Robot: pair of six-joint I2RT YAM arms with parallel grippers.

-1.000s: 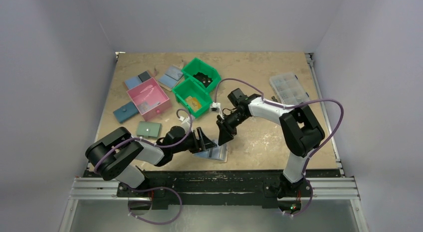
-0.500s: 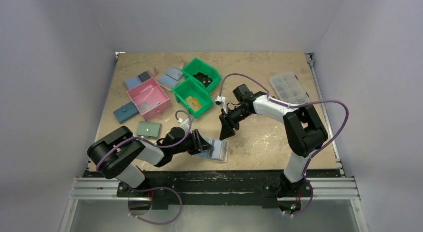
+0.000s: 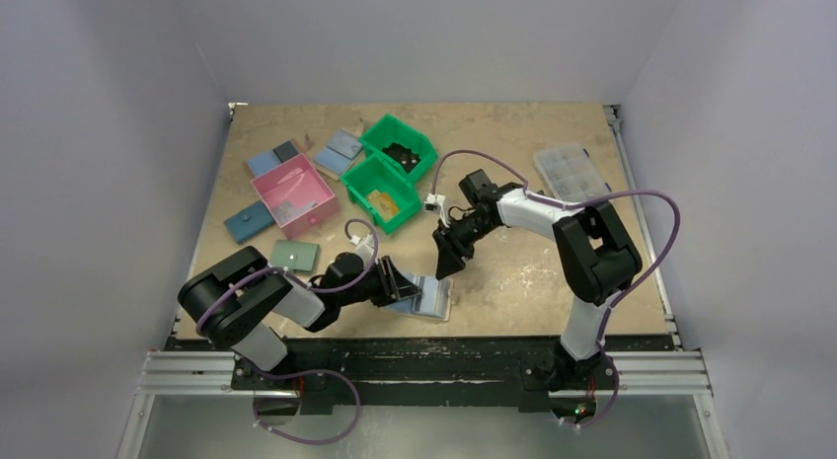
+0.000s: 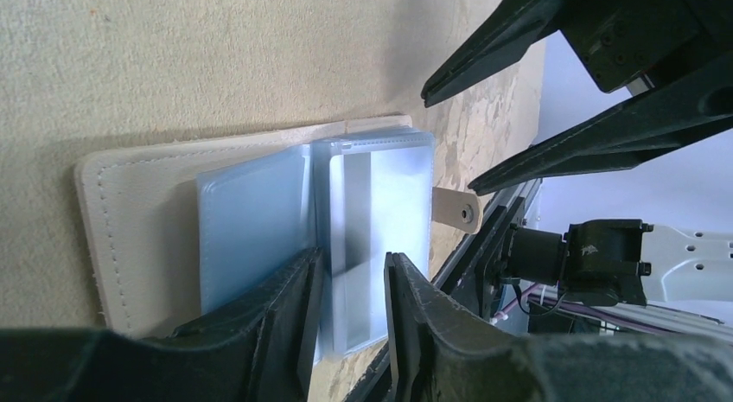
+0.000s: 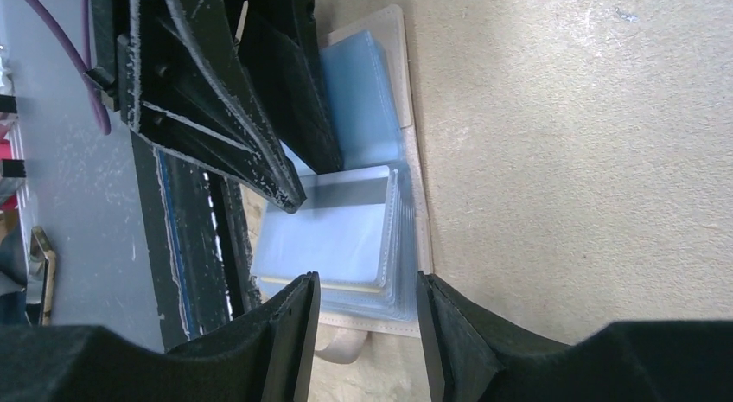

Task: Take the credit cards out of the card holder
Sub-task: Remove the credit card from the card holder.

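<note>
tan card holder (image 3: 430, 303) lies open at the near table (image 3: 523, 281) edge. left gripper (image 4: 353, 262) straddles its clear sleeves (image 4: 380, 194), jaws close; pinching or not, i cannot tell. right gripper (image 5: 365, 285) hangs just above, jaws spread.

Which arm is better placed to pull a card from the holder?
Right. The right fingers hang open over the card in the card holder; the left fingers are busy straddling its sleeves.
</note>
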